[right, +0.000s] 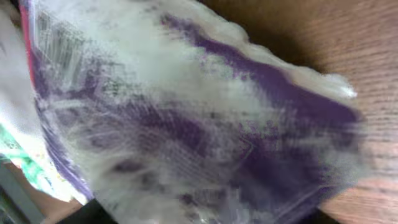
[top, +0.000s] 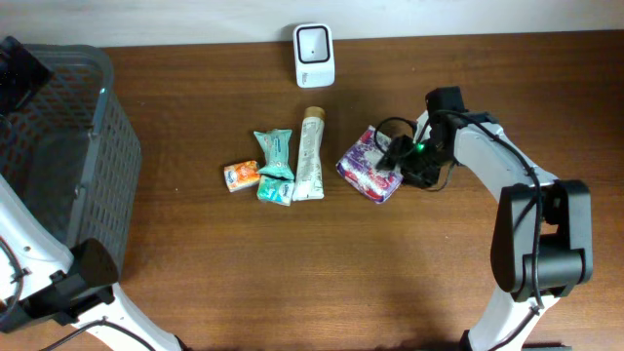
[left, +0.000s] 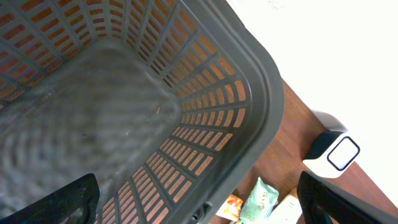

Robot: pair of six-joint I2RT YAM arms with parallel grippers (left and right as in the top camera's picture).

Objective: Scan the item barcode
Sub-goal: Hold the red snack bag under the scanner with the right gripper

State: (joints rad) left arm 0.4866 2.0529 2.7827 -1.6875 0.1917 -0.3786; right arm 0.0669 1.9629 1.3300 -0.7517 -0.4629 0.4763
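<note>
The grey basket (top: 109, 146) sits at the worktop's (top: 195, 273) left edge; inside I see only its slotted walls and floor. The left gripper (left: 199, 200) hangs over it, fingers spread wide, grasping nothing. The purple-and-white pack (top: 369, 168) lies right of the tube (top: 311, 154), below the white scanner (top: 314, 55). The right gripper (top: 400, 161) is against the pack; I cannot tell whether it grasps.
</note>
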